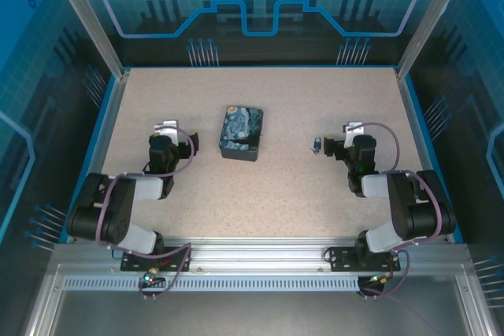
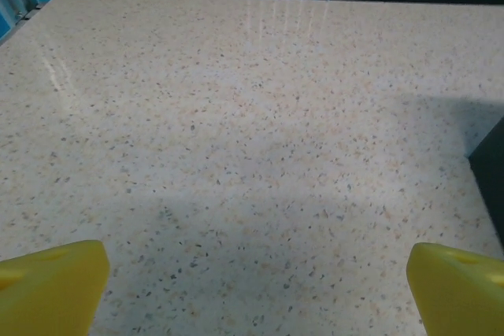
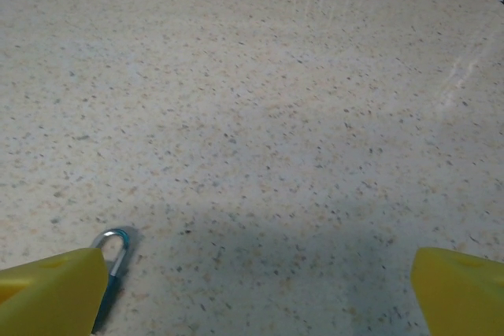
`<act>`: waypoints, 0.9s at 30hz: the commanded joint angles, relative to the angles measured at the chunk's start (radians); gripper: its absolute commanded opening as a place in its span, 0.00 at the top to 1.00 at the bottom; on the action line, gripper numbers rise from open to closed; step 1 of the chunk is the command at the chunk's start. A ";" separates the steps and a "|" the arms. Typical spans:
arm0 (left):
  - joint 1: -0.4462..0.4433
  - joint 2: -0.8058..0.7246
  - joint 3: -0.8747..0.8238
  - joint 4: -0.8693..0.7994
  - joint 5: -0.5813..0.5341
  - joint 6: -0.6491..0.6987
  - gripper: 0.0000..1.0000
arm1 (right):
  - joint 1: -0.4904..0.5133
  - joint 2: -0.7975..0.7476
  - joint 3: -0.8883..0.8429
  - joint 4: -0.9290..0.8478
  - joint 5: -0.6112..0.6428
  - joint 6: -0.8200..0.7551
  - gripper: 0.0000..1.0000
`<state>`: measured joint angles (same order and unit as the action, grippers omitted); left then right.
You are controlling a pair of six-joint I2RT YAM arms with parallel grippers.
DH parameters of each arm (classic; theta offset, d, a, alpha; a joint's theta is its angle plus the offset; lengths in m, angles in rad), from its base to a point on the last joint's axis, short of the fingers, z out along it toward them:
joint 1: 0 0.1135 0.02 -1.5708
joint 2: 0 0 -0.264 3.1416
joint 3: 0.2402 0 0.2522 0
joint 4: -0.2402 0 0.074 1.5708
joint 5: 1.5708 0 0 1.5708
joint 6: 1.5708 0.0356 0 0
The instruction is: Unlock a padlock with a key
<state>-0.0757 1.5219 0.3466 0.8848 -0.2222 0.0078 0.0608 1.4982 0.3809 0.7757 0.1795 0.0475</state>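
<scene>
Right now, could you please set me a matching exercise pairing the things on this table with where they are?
Things: 1 padlock; 2 painted tin; 3 left gripper; 4 right gripper.
Places: A open, left of the tin; B open, just right of the padlock; C near the middle of the table; D between tin and right gripper.
Pairs: 1-D; 2-C; 3-A; 4-B.

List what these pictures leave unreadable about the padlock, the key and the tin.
- Right wrist view: the padlock shows its shackle loop; its body is hidden behind a yellow finger and cut by the bottom edge.
- Top view: the key is too small to tell apart from the padlock.
- Left wrist view: the tin is just a dark corner, cut off by the right edge.
</scene>
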 commanded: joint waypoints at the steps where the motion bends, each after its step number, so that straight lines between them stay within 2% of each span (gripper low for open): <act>1: 0.002 0.025 -0.033 0.150 0.062 0.047 0.01 | 0.004 0.000 0.026 0.018 0.010 -0.005 0.00; 7: 0.073 0.028 0.034 0.039 0.111 -0.022 0.01 | 0.011 0.002 0.028 0.015 0.019 -0.013 0.00; 27: 0.073 0.027 0.032 0.041 0.110 -0.021 0.01 | 0.026 0.004 0.035 0.008 0.030 -0.027 0.00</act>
